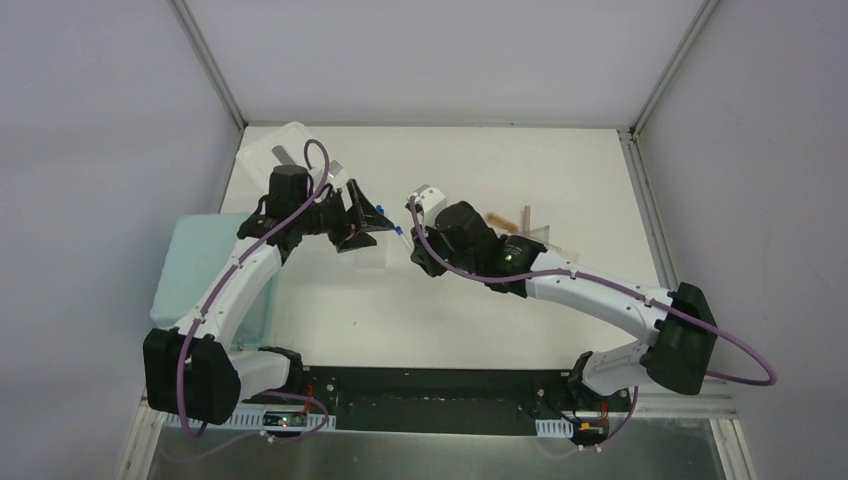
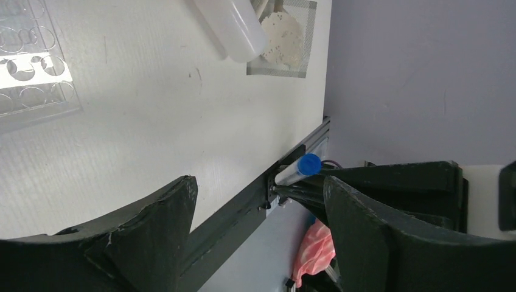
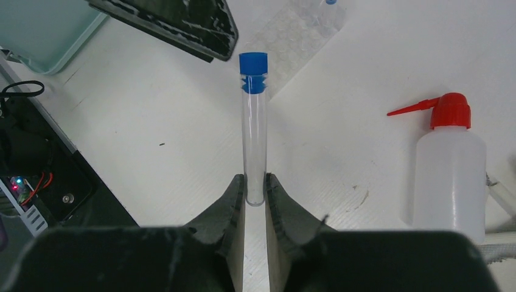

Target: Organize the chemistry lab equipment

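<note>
My right gripper is shut on the lower end of a clear blue-capped tube and holds it above the table, cap pointing away. In the top view this tube sits between my right gripper and my open, empty left gripper. In the left wrist view the tube lies just beyond my open left gripper. The clear tube rack lies flat on the table and also shows in the right wrist view. The white squeeze bottle with red spout lies to the right.
A pale teal bin stands at the left table edge. A clear plastic container is at the back left. Wooden-handled tools lie behind the right arm. A mesh pad with a white disc lies by the bottle.
</note>
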### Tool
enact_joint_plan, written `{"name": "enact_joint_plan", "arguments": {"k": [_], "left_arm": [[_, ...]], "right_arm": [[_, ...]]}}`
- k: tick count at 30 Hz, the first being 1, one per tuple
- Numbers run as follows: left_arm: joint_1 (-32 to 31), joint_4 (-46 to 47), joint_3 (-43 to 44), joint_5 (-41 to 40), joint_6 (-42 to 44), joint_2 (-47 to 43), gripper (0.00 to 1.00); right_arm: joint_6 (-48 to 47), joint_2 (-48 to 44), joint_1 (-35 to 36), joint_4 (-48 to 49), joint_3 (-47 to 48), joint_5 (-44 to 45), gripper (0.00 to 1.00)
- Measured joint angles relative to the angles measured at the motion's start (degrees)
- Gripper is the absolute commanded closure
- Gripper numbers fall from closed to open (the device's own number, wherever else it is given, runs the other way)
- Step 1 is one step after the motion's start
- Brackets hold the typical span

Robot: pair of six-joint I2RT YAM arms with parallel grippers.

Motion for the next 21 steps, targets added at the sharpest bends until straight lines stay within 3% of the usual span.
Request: {"name": "enact_joint_plan", "arguments": {"k": [4,17,21], "left_arm": [[-0.3,0.2,0.0,1.3,-0.6,1.6,0.31],[-1.2,3.4,0.2,2.9,-2.4,2.2,0.32],[-1.7,4.3,0.3,3.3,-2.9,2.9,0.43]], "right_arm": [[-1.3,0.0,0.4,-0.3,1.4,0.0,0.94],[-2.8,0.0,1.0,-2.2,2.8,-0.2,0.95],[-2.8,0.0,1.4,-2.2,2.9,-0.7,0.95]]}}
